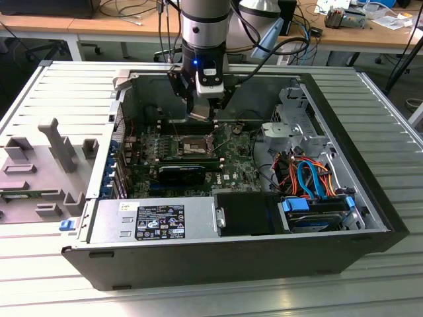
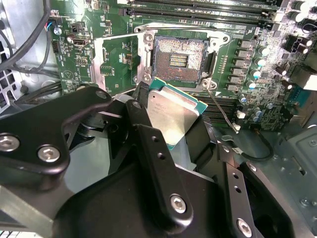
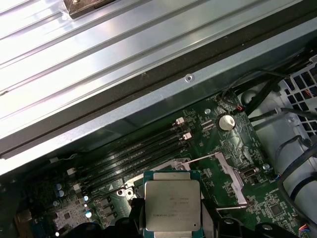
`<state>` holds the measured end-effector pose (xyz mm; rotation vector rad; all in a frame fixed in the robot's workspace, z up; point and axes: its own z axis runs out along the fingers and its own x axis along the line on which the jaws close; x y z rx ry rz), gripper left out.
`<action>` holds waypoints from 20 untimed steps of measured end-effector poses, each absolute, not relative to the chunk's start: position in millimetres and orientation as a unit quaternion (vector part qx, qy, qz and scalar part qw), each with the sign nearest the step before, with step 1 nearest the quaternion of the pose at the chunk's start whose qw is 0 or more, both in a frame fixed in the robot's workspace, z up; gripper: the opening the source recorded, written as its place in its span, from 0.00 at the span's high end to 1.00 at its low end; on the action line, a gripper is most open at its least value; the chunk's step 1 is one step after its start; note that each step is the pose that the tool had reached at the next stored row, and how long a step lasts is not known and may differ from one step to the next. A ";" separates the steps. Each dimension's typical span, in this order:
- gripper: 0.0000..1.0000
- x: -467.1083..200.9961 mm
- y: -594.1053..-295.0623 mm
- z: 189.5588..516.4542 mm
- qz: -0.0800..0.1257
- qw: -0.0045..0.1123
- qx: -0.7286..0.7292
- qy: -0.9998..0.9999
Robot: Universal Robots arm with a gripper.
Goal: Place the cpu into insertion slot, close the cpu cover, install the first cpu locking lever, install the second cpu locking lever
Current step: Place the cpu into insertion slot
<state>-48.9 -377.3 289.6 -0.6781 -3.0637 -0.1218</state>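
While the gripper (image 2: 173, 121) clamps the cpu (image 2: 174, 110) by its edges between its jaws, placement is in hand; the insertion slot (image 2: 179, 59), just beyond them, demands a level, square descent.

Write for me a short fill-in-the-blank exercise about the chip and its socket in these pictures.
1. The black claw is ____ on the flat square silver-topped cpu.
2. The square insertion slot, with its dark pin field and silver border, is ____: no chip lies in it.
3. The thin silver hinged cpu cover stands ____.
Missing words: shut; empty; open.
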 end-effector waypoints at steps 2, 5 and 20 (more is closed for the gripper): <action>0.46 -48.9 -377.3 289.5 -0.039 0.001 -0.217 -0.975; 0.46 -48.9 -377.3 289.4 -0.039 0.001 -0.218 -0.975; 0.46 -49.0 -377.3 289.0 -0.039 0.000 -0.222 -0.974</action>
